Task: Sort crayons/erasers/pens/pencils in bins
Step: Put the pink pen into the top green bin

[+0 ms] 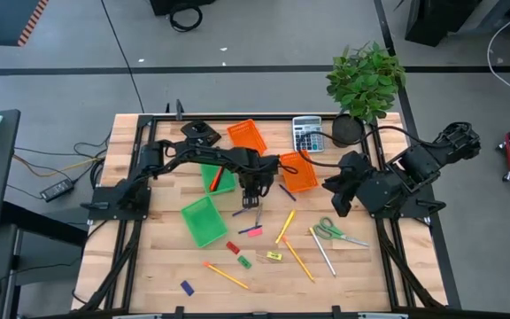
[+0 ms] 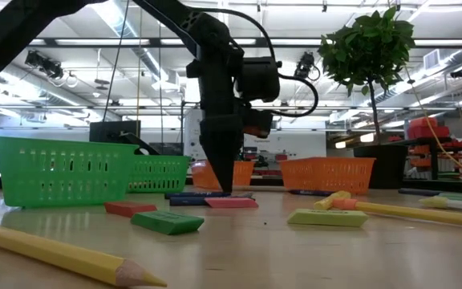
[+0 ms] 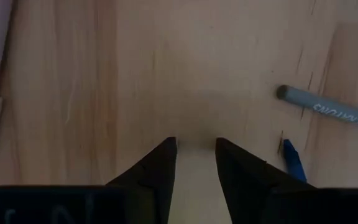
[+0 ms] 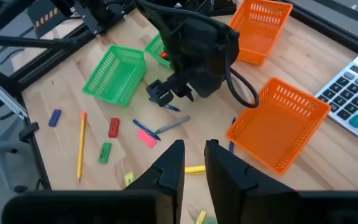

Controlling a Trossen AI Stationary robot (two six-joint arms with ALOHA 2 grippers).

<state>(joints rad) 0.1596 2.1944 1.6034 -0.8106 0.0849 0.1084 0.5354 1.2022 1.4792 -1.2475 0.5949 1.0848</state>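
Left pincer [image 3: 196,144] points straight down at the table [image 3: 166,74], fingers slightly parted, empty.

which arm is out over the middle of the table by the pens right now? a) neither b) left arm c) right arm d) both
b, in the high view the left gripper reaches to the table's middle, just above a grey crayon, with its fingers apart and nothing between them, while the right gripper waits back at the right side near the scissors.
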